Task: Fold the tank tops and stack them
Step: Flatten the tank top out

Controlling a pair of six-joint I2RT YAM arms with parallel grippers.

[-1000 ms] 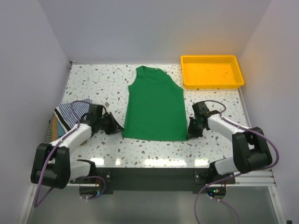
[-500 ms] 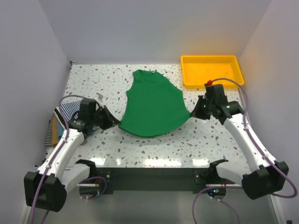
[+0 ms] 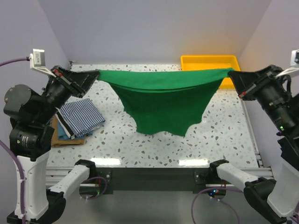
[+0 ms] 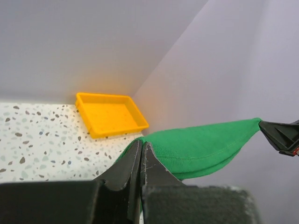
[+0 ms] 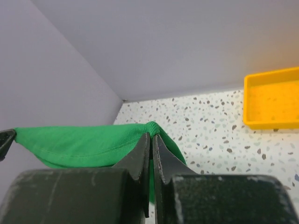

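The step in hand appears to be the fold of the green tank top (image 3: 163, 102). It hangs in the air over the speckled table (image 3: 121, 142), its lower edge hanging broad and wavy toward the near side. To do it well, the two arms should hold the upper edge taut and level and let the hanging end meet the table first. They should then carry the held edge over it so the cloth lays down in even halves. One arm moving faster than the other would skew the fold.

On the near left of the table lies the stack it should join. There a thin navy-white striped top (image 3: 81, 116) is folded over a tan top (image 3: 65, 139); whether another lies between them is hard to tell from above.

The left gripper (image 3: 96, 74) is pinched tight on one end of the held edge, and the right gripper (image 3: 232, 72) on the other. In each wrist view the cloth comes out right at the fingertips, so the bite is shallow and a jerk could pull it free. The top spans the whole gap between them, well above the table. Beyond, at the far right corner, sits the yellow tray (image 3: 205, 58), partly behind the cloth's right end.
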